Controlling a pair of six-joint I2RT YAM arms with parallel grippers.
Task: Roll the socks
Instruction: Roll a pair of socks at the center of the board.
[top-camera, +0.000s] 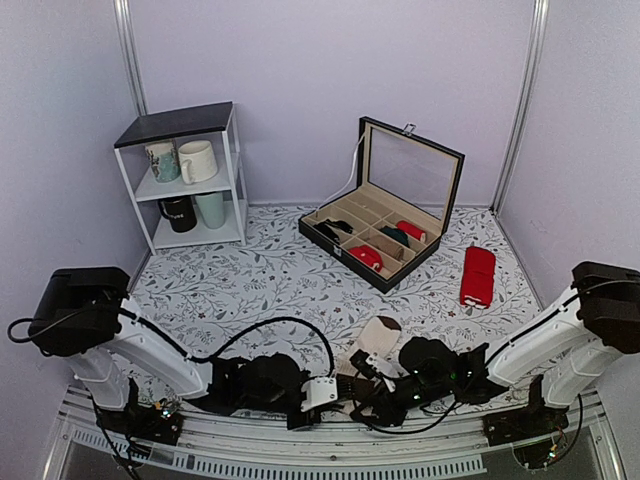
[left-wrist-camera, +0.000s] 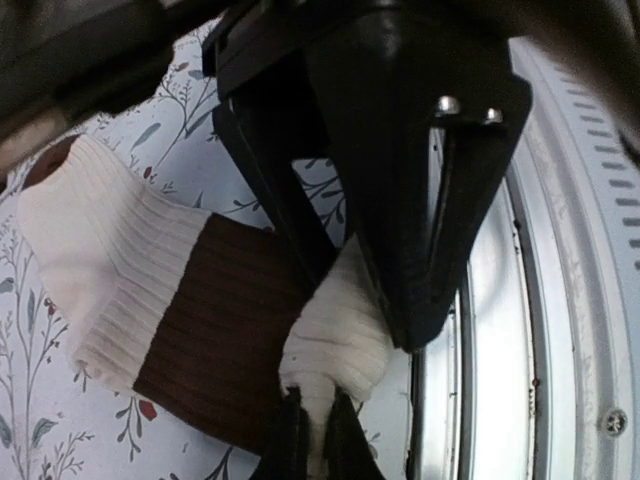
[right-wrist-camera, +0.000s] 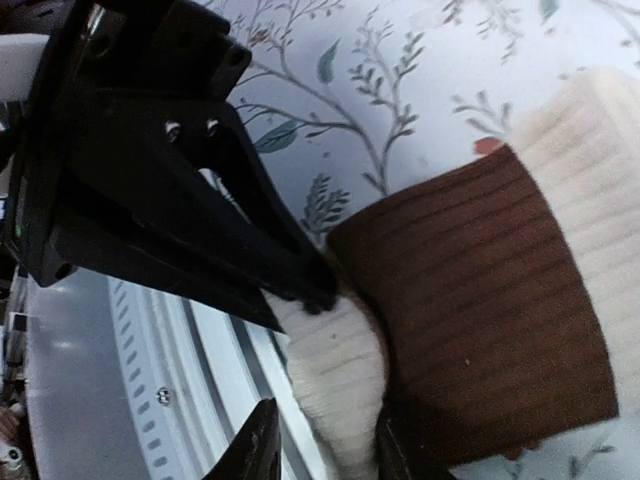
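Note:
The socks (top-camera: 368, 352) lie at the table's near edge, banded cream (left-wrist-camera: 110, 260) and dark brown (left-wrist-camera: 225, 340), with a bunched cream end (left-wrist-camera: 340, 345). My left gripper (left-wrist-camera: 316, 445) is shut on that cream end, which is pinched thin between its fingers. My right gripper (right-wrist-camera: 325, 455) faces it from the other side. Its jaws stand apart around the same cream end (right-wrist-camera: 340, 370); one finger touches the fabric and the other stands clear of it. In the top view both grippers meet low over the socks, and their fingertips are hidden.
A metal rail (left-wrist-camera: 560, 300) runs along the table edge right beside the grip. Farther back stand a black compartment box (top-camera: 381, 238) with small red and dark green bundles, a plain red pair (top-camera: 477, 275), and a white shelf (top-camera: 190, 180) with mugs.

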